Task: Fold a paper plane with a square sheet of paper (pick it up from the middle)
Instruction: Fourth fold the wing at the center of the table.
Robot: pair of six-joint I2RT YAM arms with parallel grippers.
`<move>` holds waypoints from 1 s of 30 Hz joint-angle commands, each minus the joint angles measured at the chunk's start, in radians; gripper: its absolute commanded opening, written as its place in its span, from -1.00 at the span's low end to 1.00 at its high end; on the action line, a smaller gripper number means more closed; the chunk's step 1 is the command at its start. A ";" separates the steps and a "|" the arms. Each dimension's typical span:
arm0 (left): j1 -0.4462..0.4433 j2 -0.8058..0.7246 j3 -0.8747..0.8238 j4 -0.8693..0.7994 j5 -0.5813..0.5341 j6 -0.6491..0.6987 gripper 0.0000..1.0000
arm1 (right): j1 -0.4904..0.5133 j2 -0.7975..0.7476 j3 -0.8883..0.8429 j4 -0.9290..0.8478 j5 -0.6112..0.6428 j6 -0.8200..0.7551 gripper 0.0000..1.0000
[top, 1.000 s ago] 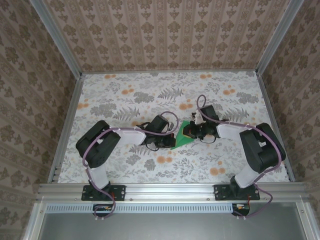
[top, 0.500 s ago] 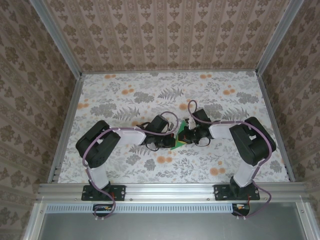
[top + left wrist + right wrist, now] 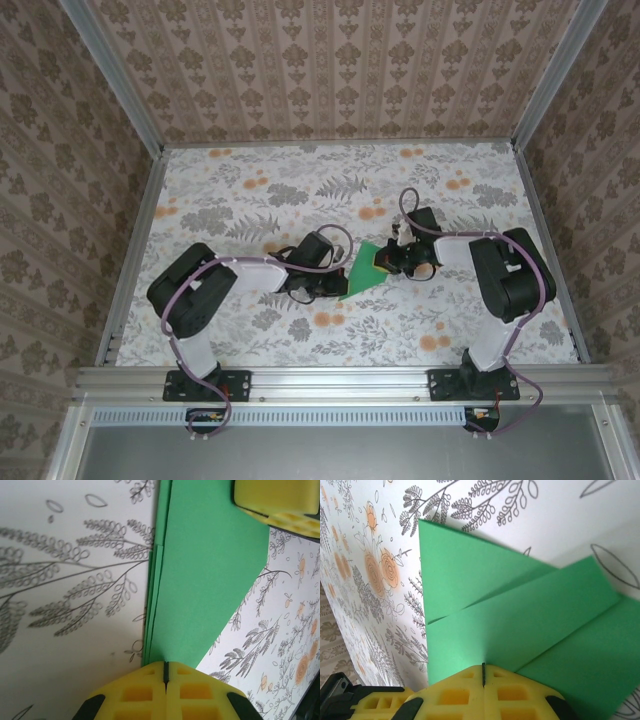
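1. The green paper [image 3: 362, 272], partly folded into overlapping flaps, is at the middle of the counter [image 3: 250, 190], between the two pincers.
2. Left pincer [image 3: 165, 672]: the yellow pads are pressed together and clamp one edge of the paper.
3. Right pincer [image 3: 483, 672]: the pads are likewise closed and grip the opposite edge.
4. The floral cloth [image 3: 60, 580] lies beneath the paper.

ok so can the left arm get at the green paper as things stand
Probably yes: the left gripper is shut on one edge of the folded green paper, and the right gripper grips the opposite side.
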 commanded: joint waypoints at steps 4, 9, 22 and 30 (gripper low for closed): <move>0.012 -0.026 -0.065 -0.217 -0.033 0.040 -1.00 | 0.084 -0.055 -0.037 0.032 0.045 0.040 -0.87; 0.015 -0.067 -0.097 -0.244 -0.020 0.056 -1.00 | 0.202 -0.118 -0.057 0.064 0.054 0.082 -0.86; 0.026 -0.130 -0.137 -0.258 -0.038 0.043 -1.00 | 0.265 0.022 0.012 0.017 0.110 0.042 -0.90; 0.028 -0.147 -0.153 -0.253 -0.045 0.040 -1.00 | 0.034 0.042 0.018 -0.034 0.158 -0.012 -0.91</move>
